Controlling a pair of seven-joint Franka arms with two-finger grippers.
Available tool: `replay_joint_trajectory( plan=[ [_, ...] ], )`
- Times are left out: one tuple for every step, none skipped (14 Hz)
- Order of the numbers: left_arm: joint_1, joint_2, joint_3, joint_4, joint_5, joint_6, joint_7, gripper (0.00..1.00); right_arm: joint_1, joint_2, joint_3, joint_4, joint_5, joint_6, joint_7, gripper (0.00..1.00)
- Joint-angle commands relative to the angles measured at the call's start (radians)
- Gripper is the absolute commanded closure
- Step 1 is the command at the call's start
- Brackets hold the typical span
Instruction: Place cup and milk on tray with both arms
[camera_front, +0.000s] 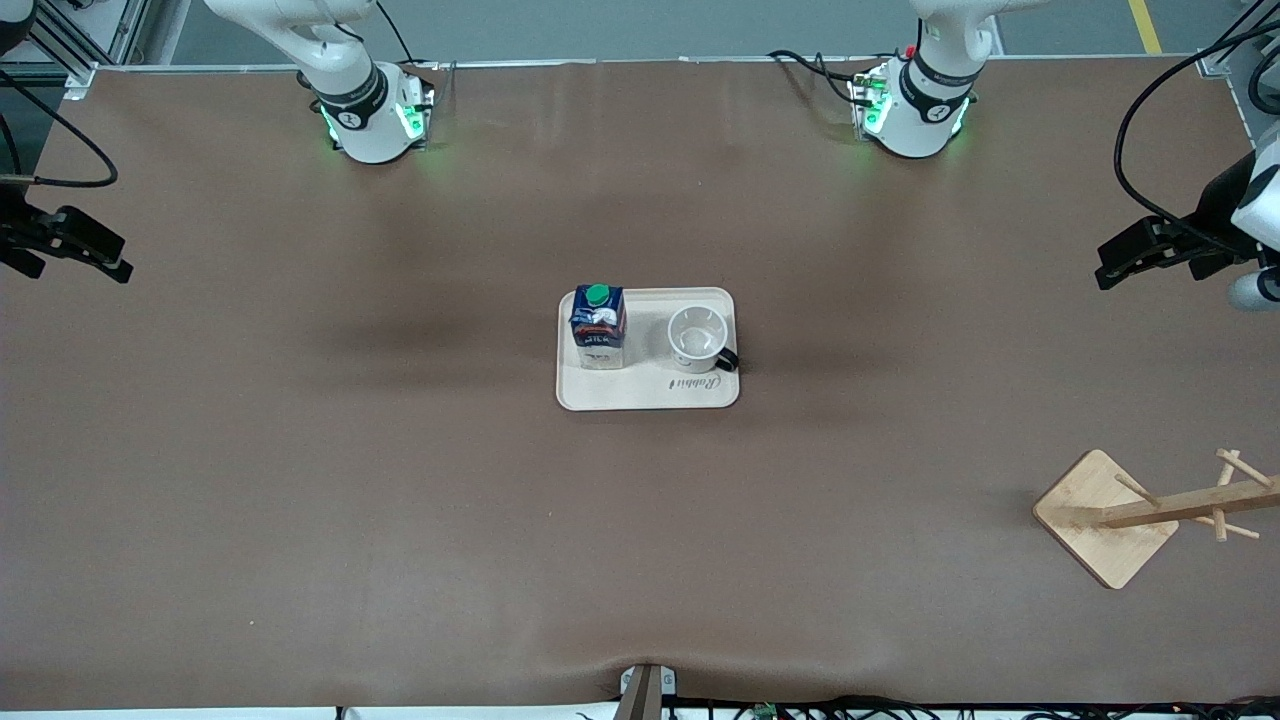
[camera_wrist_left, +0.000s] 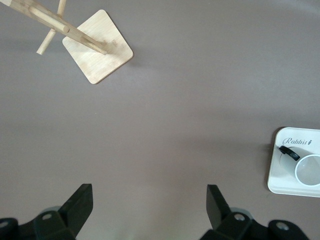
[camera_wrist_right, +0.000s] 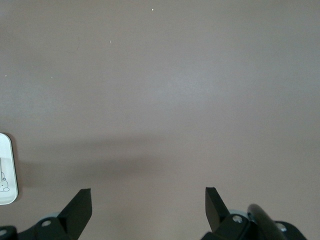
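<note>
Looks finished, judging by the layout: one milk carton (camera_front: 598, 327) standing upright on the cream tray (camera_front: 646, 394) at its end toward the right arm, one smiley mug (camera_front: 697, 338) upright beside it toward the left arm's end, handle pointing at the tray's corner. Tray sitting near the middle of the brown surface (camera_front: 300, 480), well away from every edge.

Left gripper (camera_front: 1135, 257) hanging over the surface's edge at the left arm's end, spread wide and holding nothing; in the left wrist view both fingers (camera_wrist_left: 80, 200) apart over bare surface, with the tray (camera_wrist_left: 280, 165) and mug (camera_wrist_left: 307, 169) off to one side. Right gripper (camera_front: 85, 250) over the edge at the right arm's end, likewise wide and holding nothing, fingers (camera_wrist_right: 80, 202) parted, only a sliver of tray (camera_wrist_right: 7, 170) in sight.

Nothing left to carry, probably; next move likely just parking both arms, or a check that neither item tips.

Count: two arms, two grippers, one tray, one carton, one mug, one wooden mug rack (camera_front: 1110, 515) near the surface's corner closest to the front camera at the left arm's end.
</note>
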Motion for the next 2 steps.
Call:
replay_joint_trajectory(
  plan=[
    [0.007, -0.014, -0.003, -0.014, 0.001, 0.009, 0.010, 0.00, -0.017, 0.012, 0.010, 0.024, -0.007, -0.002, -0.012, 0.00],
    [0.007, -0.014, -0.003, -0.014, 0.003, 0.007, 0.010, 0.00, -0.018, 0.012, 0.010, 0.026, -0.007, -0.001, -0.012, 0.00]
  ],
)
